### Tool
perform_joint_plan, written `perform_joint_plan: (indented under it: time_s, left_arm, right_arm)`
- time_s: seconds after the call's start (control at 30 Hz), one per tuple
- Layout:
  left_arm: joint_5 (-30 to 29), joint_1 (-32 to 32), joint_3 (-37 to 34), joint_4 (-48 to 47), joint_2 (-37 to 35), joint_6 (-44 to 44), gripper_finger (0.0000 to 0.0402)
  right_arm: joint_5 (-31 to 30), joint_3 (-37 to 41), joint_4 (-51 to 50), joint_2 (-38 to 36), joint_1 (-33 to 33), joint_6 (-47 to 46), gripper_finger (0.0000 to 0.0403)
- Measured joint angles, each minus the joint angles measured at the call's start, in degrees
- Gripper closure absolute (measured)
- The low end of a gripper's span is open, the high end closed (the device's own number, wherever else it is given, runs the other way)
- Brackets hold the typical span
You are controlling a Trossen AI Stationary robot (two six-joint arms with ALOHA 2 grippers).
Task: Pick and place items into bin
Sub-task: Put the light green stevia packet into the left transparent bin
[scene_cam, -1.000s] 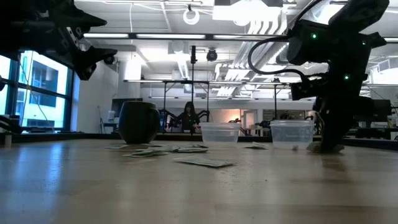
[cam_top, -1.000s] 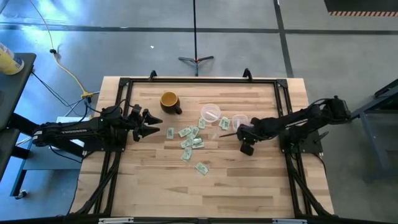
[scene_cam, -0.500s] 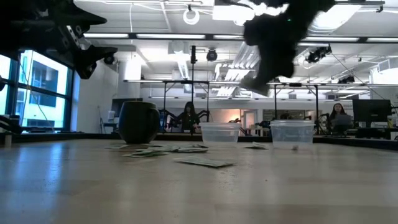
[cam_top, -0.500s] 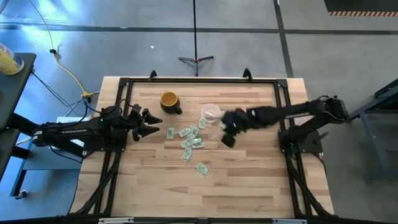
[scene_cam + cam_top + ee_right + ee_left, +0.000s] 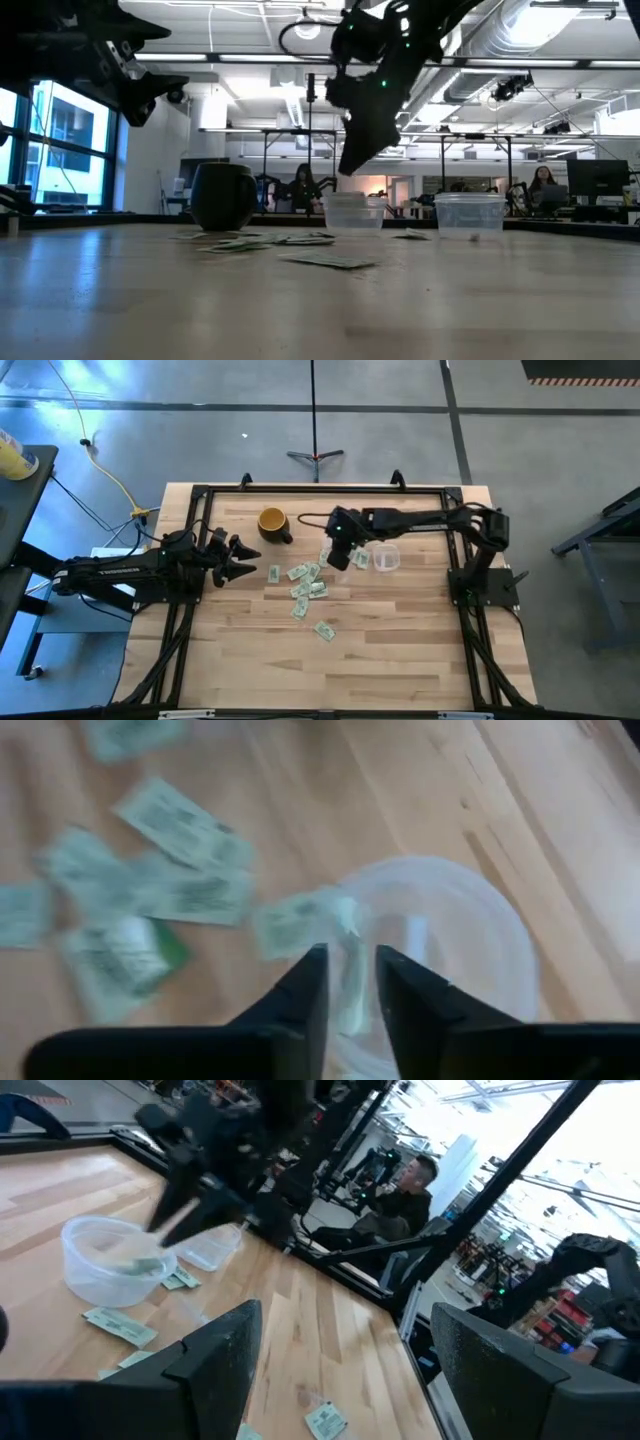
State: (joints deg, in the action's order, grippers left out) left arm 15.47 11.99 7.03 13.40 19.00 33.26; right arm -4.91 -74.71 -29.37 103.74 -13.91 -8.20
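Several pale-green slips (image 5: pixel 300 573) lie flat in a loose cluster at mid table, and one (image 5: pixel 324 630) sits nearer the near edge. The clear bowl (image 5: pixel 450 930) stands to their far right, and a slip lies inside it (image 5: pixel 140 1266). My right gripper (image 5: pixel 338 555) hangs over the bowl's left rim, fingers slightly parted with a slip below them (image 5: pixel 350 955). My left gripper (image 5: pixel 243 556) waits open above the table's left side, level, pointing toward the slips. My right gripper lets a pale-green slip (image 5: pixel 345 925) go from its two opening fingers, coming from above and slanting down. The slip is lifted clear of the table, and it is inside the bowl's outline, below the parted fingers. The picture is blurred, so I cannot tell which edge was held.
A yellow mug (image 5: pixel 272 523) stands far-left of the slips. A smaller clear cup (image 5: pixel 386 557) stands right of the bowl, with one slip (image 5: pixel 361 559) between them. Black frame rails run along the table's edges. Bare wood lies toward the near edge. People sit in the room beyond.
My right gripper has risen from the table near the clear cup and swung left and toward the far edge, the arm stretching out, until it hangs over the bowl. My left arm has kept still.
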Motion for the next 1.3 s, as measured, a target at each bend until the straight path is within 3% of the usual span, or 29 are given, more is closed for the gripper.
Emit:
perform_joint_plan:
  time_s: [0.1,0.23,0.47,0.83,1.07,1.2,1.3]
  left_arm:
    - [0.7,0.0,0.0,0.1,0.0,0.0,0.0076]
    - [0.7,0.0,0.0,0.1,0.0,0.2,0.0076]
    - [0.7,0.0,0.0,0.1,0.0,0.1,0.0076]
    - [0.6,0.0,0.0,-0.3,0.0,-0.5,0.0076]
    - [0.6,0.0,0.0,-0.3,0.0,-0.5,0.0076]
    - [0.6,0.0,0.0,-0.3,0.0,-0.5,0.0076]
    - [0.6,0.0,0.0,-0.3,0.0,-0.5,0.0076]
  right_arm:
    - [-3.6,-0.4,-0.4,0.3,-0.7,0.8,0.0282]
    - [-3.2,-0.4,-5.8,-1.7,-0.5,1.6,0.0244]
    - [-2.3,-0.3,-20.0,-5.1,5.6,14.4,0.0209]
    - [-6.9,7.6,-15.6,-3.9,9.3,16.3,0.0194]
    - [-11.7,13.0,-8.0,-3.9,11.0,9.5,0.0179]
    - [-8.7,11.4,-10.2,-3.9,9.6,8.7,0.0179]
    - [-3.4,11.5,-9.1,-3.9,6.3,2.5,0.0179]
